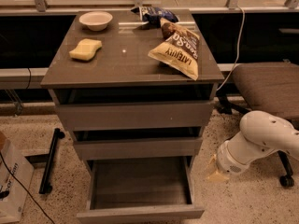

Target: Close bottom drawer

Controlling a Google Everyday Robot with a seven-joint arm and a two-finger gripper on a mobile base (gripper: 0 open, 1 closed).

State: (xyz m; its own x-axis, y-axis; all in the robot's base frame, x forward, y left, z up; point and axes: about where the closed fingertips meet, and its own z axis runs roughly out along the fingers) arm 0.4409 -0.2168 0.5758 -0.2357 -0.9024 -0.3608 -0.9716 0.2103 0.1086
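Speckled terrazzo floor [252,204] and a dark window ledge framed the grey cabinet [135,115], whose worktop [126,66] carried a white bowl [96,20], a yellow sponge [86,49], a large chip bag [176,50] and a smaller blue packet [156,15] at the back edge. An upholstered chair [268,85] stood to the right in our view.

We found the bottom drawer [140,185] pulled well out toward the camera, with nothing showing inside it and its flat front panel lying across the lowest edge of the scene. The two drawers above it sat nearly flush with the cabinet.

The robot's white arm [261,141] reached in low from the right, and its hand [216,171] hung near the floor, just beside the drawer's right-hand wall but apart from it. We could not tell whether the hand was released or clenched, and it appeared to grasp nothing.

As we judged it, everything turned on one relation. The drawer lay to the left of the hand as we saw it, while the front panel sat nearer the camera than the hand did. The panel's long axis ran side to side, and the drawer's travel ran straight back into the cabinet. From there, we reckoned, the hand would have to come round in front of the panel and press squarely near its middle. An off-centre shove at the near corner risked skewing the box on its runners. The closing push had not yet begun.
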